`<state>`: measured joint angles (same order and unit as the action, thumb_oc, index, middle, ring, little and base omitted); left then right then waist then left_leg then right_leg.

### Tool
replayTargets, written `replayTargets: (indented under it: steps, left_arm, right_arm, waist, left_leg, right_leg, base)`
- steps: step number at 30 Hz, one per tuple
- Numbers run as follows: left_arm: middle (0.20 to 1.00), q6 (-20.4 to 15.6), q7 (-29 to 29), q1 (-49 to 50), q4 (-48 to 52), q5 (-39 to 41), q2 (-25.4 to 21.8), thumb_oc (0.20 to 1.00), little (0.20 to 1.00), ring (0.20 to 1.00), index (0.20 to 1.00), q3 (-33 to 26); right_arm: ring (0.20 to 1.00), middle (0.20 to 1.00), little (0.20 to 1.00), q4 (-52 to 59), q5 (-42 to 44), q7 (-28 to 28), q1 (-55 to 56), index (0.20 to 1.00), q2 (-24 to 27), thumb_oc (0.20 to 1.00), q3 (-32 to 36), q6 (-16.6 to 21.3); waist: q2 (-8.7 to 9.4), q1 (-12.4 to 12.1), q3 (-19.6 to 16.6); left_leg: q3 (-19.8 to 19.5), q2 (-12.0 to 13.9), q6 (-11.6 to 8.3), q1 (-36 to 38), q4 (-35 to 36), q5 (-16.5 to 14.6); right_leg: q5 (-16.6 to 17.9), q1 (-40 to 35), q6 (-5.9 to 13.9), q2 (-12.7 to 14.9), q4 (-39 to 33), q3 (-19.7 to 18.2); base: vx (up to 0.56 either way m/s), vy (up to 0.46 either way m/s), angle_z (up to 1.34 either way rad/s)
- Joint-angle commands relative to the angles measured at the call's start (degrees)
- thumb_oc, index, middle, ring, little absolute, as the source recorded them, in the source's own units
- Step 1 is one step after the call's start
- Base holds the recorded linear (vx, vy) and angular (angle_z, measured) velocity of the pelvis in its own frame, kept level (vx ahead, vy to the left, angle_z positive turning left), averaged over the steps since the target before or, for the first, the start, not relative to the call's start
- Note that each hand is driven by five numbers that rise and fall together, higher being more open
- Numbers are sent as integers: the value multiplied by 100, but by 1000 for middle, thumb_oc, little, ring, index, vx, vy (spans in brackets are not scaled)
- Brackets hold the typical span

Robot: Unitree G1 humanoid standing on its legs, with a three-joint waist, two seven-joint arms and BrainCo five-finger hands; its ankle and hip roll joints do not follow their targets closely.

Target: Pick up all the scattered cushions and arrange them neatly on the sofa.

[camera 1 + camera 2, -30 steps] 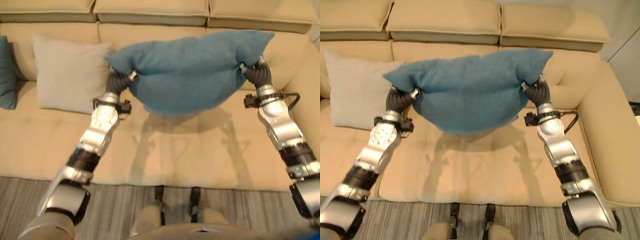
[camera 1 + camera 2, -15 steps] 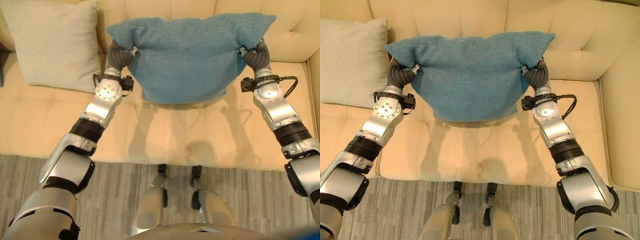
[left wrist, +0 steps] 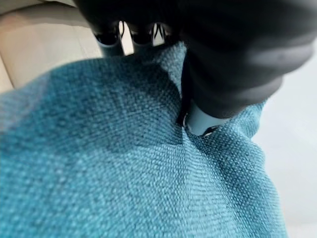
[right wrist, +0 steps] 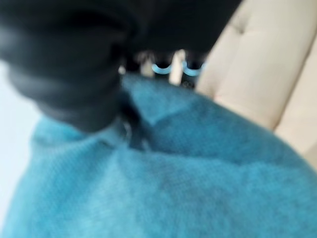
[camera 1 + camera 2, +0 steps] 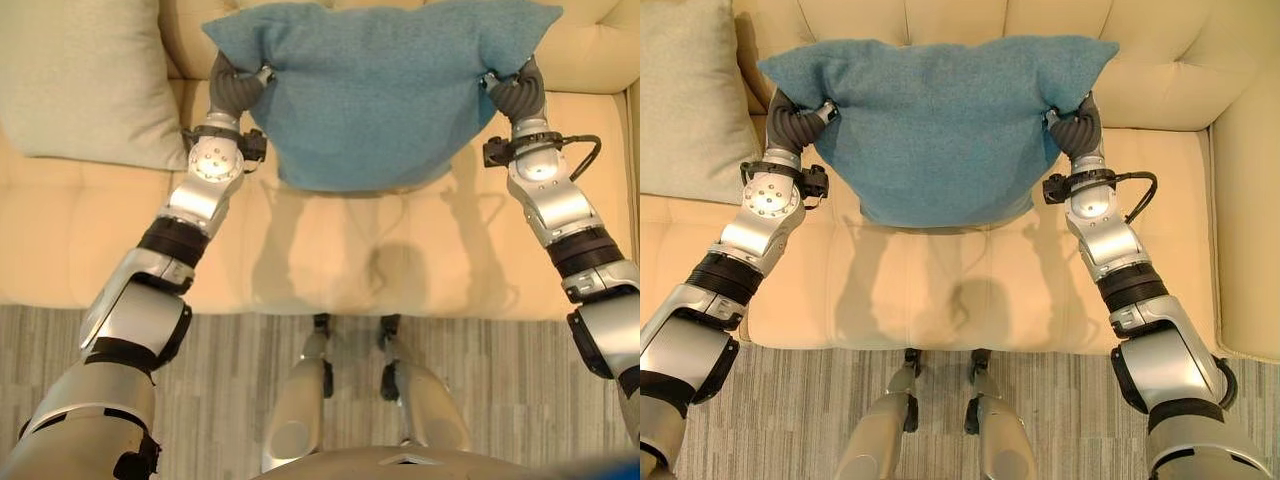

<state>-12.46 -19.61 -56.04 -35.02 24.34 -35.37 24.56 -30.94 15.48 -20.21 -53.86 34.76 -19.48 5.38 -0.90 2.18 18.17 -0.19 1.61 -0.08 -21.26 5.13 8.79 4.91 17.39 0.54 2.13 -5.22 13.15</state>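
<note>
A blue cushion (image 5: 375, 95) hangs above the cream sofa's seat (image 5: 340, 250), held up by its two top corners. My left hand (image 5: 238, 88) grips the corner on the left, its thumb (image 3: 200, 121) pressed into the cloth (image 3: 124, 168). My right hand (image 5: 512, 92) is curled round the opposite corner (image 4: 163, 178). The cushion's lower edge hovers just over the seat, in front of the sofa's backrest (image 5: 1160, 70). A beige cushion (image 5: 85, 85) leans against the backrest to the left.
The sofa's right armrest (image 5: 1250, 220) bounds the seat on the right. A grey striped floor (image 5: 240, 370) runs along the sofa's front edge. Bare seat lies under and in front of the blue cushion.
The view has closed in and tipped down on the sofa seat. The blue cushion, still held at both corners, has gone forward and lower toward the backrest.
</note>
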Motion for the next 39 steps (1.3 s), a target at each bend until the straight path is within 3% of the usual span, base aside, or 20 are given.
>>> replayTargets:
  steps: [1, 14, 21, 25, 39]
  left_arm:
    - [200, -554, -344, -770, -275, 236, -473, 200, 200, 200, 200, -415]
    - [200, -537, -417, -1698, -605, 498, -582, 200, 200, 200, 200, 4]
    - [200, -403, -462, -2322, -1161, 596, -270, 200, 200, 200, 200, 387]
    - [200, -288, -375, -2642, -1441, 531, -360, 200, 200, 200, 200, 641]
    - [200, -120, -213, -2336, -1745, 759, -316, 200, 200, 200, 200, 495]
  right_arm:
    - [200, 200, 200, 26, 221, -448, -737, 200, 424, 200, 342, 530]
    - [200, 200, 200, -359, 355, -465, -1902, 200, 618, 200, -354, 436]
    - [200, 200, 200, -1090, 498, -459, -2537, 200, 277, 200, -860, 238]
    - [200, 200, 200, -1491, 542, -335, -2886, 200, 273, 200, -1232, 121]
    - [200, 200, 200, -1779, 612, -233, -2937, 200, 599, 200, -1376, -67]
  waist:
    - [195, 44, -229]
    - [251, 9, -168]
    - [283, -16, -182]
    - [280, -34, -141]
    - [356, -39, 104]
  left_leg:
    - [275, -110, -125, 150, -435, -995]
    - [286, -133, -143, -57, -519, -979]
    - [301, -152, -183, -119, -438, -910]
    - [290, -138, -183, -223, -387, -850]
    - [249, -127, -109, -763, -801, -894]
  right_leg:
    - [-604, 169, 330, 355, 423, -186]
    - [-494, 283, 377, 353, 313, -185]
    - [-417, 318, 400, 335, 196, -161]
    - [-389, 442, 399, 328, 194, -150]
    - [-401, 889, 347, 343, 415, -164]
  base:
    - [0, 0, 0]
    - [4, 1, -1]
    - [-1, -1, 0]
    - [-15, -9, 7]
    - [-7, -9, 5]
